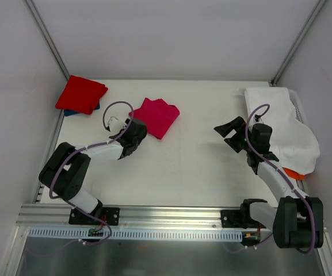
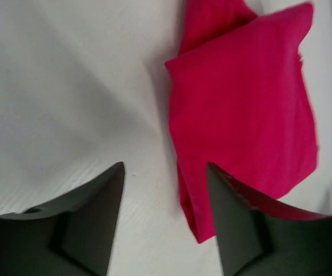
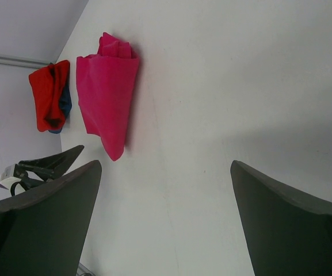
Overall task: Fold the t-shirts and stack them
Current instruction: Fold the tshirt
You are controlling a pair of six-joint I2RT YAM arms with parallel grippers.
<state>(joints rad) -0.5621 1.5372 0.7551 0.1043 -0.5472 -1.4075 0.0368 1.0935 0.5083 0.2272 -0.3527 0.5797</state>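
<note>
**Table** (image 1: 200, 167): white top, walled on three sides; arm bases at the near edge.

**T-shirts (3):**
- Crimson-pink shirt (image 1: 156, 117) (image 2: 246, 103) (image 3: 105, 92): folded into a rough square, flat on the table, left of centre. Lies alone, well apart from the other two.
- Red shirt (image 1: 80, 94) (image 3: 45, 98): folded, far-left corner, lying on top of the blue one.
- Blue shirt (image 1: 69, 112) (image 3: 66, 103): mostly hidden under the red; only an edge shows.

**Left gripper** (image 1: 138, 127) (image 2: 164, 167): low over the table at the near-left edge of the crimson-pink shirt. Fingers spread apart, nothing held. In the wrist view the shirt's near corner sits btwn the fingers, close to the right-hand one (whether it touches the cloth, can't tell).

**Right gripper** (image 1: 229, 133) (image 3: 166, 164): right half of the table, fingers spread wide, nothing btwn them but bare table. Points toward the shirts, well apart from all three.

**Misc.:**
- White cloth (image 1: 281, 126): large, loose, along the right edge behind the right arm.
- Orange item (image 1: 292, 172): small bit showing at the cloth's near edge; can't make out what it is.
</note>
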